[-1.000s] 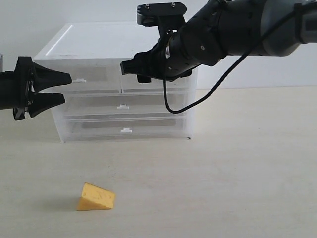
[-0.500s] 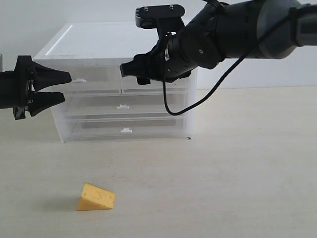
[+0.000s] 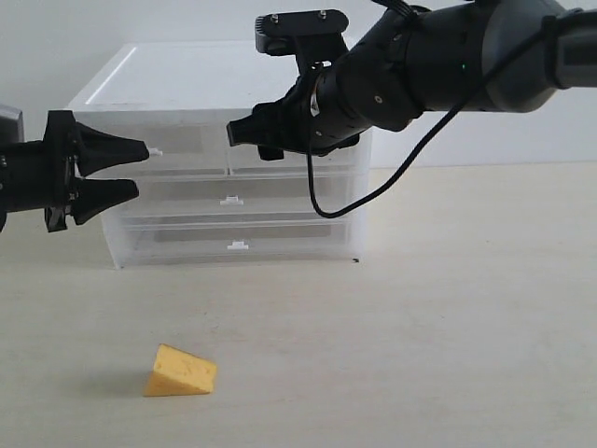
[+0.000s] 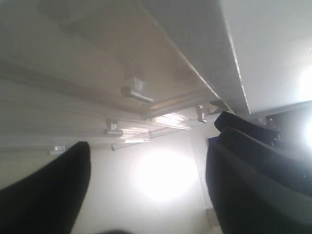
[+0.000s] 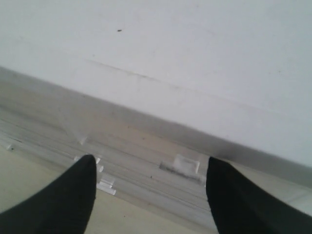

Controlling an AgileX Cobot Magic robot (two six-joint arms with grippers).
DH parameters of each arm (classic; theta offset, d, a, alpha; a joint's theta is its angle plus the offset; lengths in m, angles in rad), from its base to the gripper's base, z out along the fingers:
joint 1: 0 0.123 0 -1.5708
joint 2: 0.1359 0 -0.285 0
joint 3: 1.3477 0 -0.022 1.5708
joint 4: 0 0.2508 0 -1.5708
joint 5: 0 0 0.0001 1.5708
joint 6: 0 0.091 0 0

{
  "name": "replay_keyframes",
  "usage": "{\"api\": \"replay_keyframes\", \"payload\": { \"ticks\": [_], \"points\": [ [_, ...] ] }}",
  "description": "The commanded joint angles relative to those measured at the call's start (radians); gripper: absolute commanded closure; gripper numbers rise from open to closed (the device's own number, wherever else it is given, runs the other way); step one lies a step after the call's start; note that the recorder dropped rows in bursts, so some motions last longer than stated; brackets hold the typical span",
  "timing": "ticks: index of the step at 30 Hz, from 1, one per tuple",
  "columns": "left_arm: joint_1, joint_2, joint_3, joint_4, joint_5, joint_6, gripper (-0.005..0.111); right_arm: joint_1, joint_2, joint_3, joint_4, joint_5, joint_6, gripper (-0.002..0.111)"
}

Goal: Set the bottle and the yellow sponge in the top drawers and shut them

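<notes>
Two top drawers point(image 3: 187, 142), one half hidden, contents hazy

Pale beige tabletop point(image 3: 448, 308), plain white wall point(image 3: 541, 140) behind it, soft even light, faint shadows

Right arm point(image 3: 401, 79) before the top drawers point(image 3: 191, 140); open table point(image 3: 438, 327) around yellow sponge point(image 3: 180, 371)

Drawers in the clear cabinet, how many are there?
4: top left drawer, top right drawer partly behind the right gripper, middle full-width drawer, bottom full-width drawer. No others show.
</notes>
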Motion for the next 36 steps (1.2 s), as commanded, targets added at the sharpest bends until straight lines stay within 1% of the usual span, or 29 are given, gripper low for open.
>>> {"api": "replay_keyframes", "payload": {
  "ticks": [1,5,8,12,17,24,30,33,36],
  "points": [
    [-0.005,0.033,-0.033,-0.026,-0.029,-0.011,0.044,-0.009,-0.006,-0.007,-0.023,-0.024,-0.002,0.049],
    [-0.005,0.061,-0.053,-0.073,-0.054,-0.011,0.044,-0.009,-0.006,-0.007,-0.023,-0.030,-0.002,0.049],
    [-0.005,0.080,-0.074,-0.073,-0.055,-0.011,0.044,-0.009,-0.006,-0.007,-0.023,-0.032,-0.002,0.049],
    [-0.005,0.108,-0.090,-0.094,-0.100,-0.011,0.045,-0.009,-0.006,-0.007,-0.031,-0.040,-0.002,0.049],
    [-0.005,0.127,-0.090,-0.115,-0.095,-0.004,0.045,-0.009,-0.006,-0.007,-0.038,-0.039,-0.002,0.049],
    [-0.005,0.130,-0.090,-0.124,-0.098,0.004,0.051,-0.009,-0.006,-0.007,-0.040,-0.039,-0.002,0.049],
    [-0.005,0.130,-0.090,-0.129,-0.107,0.002,0.052,-0.009,-0.006,-0.007,-0.040,-0.039,-0.002,0.049],
    [-0.005,0.130,-0.090,-0.139,-0.127,-0.001,0.058,-0.009,-0.006,-0.007,-0.040,-0.035,-0.002,0.049],
    [-0.005,0.130,-0.090,-0.153,-0.139,-0.001,0.072,-0.009,-0.006,-0.007,-0.040,-0.035,-0.002,0.049]
  ]
}}
